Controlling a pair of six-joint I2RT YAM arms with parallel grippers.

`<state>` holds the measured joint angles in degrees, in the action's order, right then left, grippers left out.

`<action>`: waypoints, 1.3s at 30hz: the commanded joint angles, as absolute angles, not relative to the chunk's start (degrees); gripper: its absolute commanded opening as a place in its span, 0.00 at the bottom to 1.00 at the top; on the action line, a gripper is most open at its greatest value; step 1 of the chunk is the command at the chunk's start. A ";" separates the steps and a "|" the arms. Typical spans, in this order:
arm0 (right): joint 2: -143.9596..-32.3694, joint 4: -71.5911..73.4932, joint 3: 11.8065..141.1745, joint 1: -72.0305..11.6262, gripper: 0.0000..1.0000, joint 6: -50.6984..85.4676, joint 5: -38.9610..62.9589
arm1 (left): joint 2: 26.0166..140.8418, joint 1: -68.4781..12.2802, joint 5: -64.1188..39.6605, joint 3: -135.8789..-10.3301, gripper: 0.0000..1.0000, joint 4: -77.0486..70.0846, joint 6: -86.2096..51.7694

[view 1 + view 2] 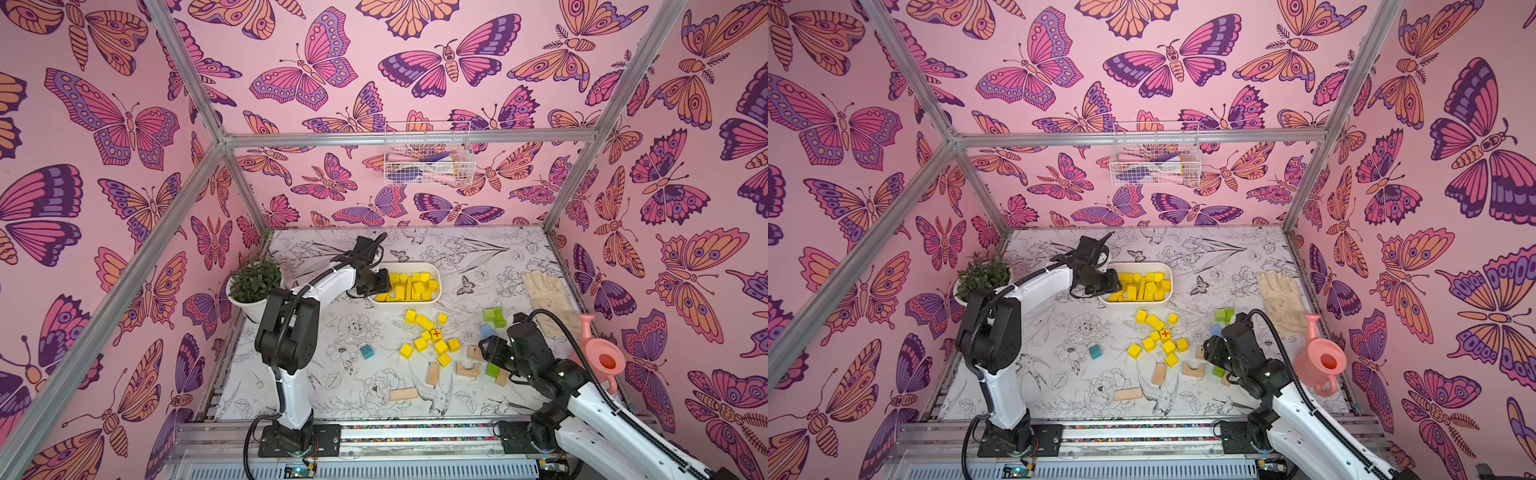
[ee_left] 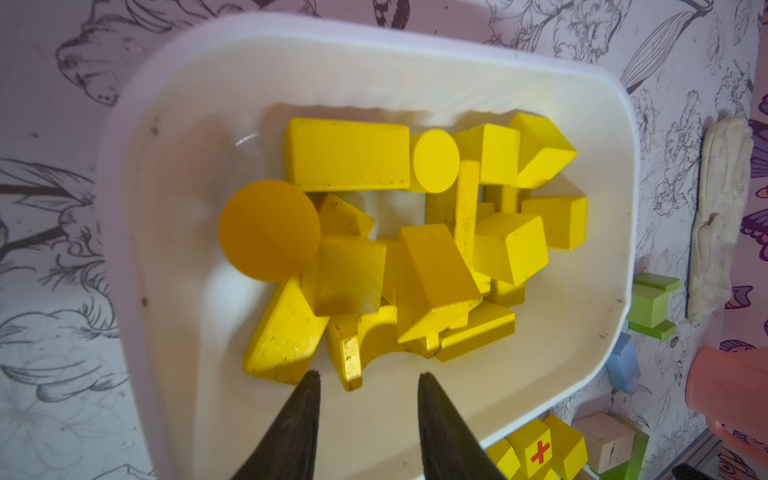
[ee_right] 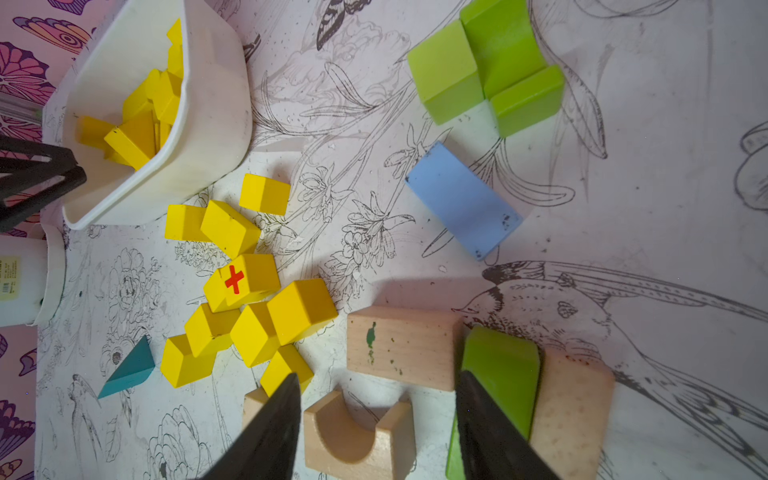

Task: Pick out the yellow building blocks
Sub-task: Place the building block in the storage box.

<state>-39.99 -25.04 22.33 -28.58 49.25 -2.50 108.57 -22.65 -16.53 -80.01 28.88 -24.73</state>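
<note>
Left gripper (image 2: 369, 374), parted and empty, hangs over the bin (image 2: 174, 124) of yellow building blocks (image 2: 347, 153); right gripper (image 3: 378, 375) parted too; about ten still lie on the desk (image 3: 623, 208).

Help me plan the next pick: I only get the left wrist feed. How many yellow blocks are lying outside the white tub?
Observer: About ten yellow blocks lie loose on the table in a top view. They are clustered on the robot's side of the white tub, with the red-cross cube among them.
Operator: Is the right pincer busy there?
Observer: No. The right pincer is open and empty, pointing down at a tan arch block beside the cluster.
Operator: Any other colours near my arm?
Observer: One teal block sits alone, apart from the cluster and nearer the left arm.
</note>
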 commanded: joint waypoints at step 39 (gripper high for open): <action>-64.62 -21.21 33.65 -37.32 0.60 42.08 -0.83 | 58.36 -27.89 -3.56 -31.99 0.48 5.63 -28.82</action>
<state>-63.09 -21.52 31.46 -36.49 43.42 -0.36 58.35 -28.49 -3.16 -32.08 6.87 -28.38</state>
